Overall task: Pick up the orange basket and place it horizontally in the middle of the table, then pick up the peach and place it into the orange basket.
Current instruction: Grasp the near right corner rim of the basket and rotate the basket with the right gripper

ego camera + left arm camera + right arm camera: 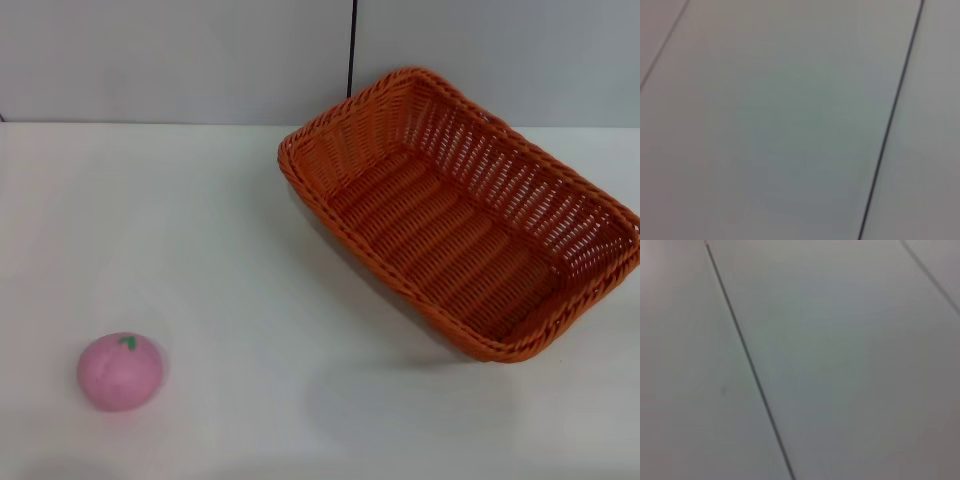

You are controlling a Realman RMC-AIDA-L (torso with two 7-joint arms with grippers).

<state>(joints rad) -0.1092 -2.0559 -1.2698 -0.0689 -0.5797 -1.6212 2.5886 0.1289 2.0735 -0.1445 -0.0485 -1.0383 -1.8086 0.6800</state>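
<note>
Basket [460,215] sits askew at upper right, peach [120,371] lower left on the table [250,300]; we see neither gripper, so first we must reach and square the basket.

Left arm: outside the head view; no link, wrist or gripper visible. Its wrist camera shows no fingers, only a plain grey panelled surface.
Right arm: likewise outside the head view. Its wrist camera shows no fingers, only similar grey panelling.
Finger state of either gripper: not visible.
</note>
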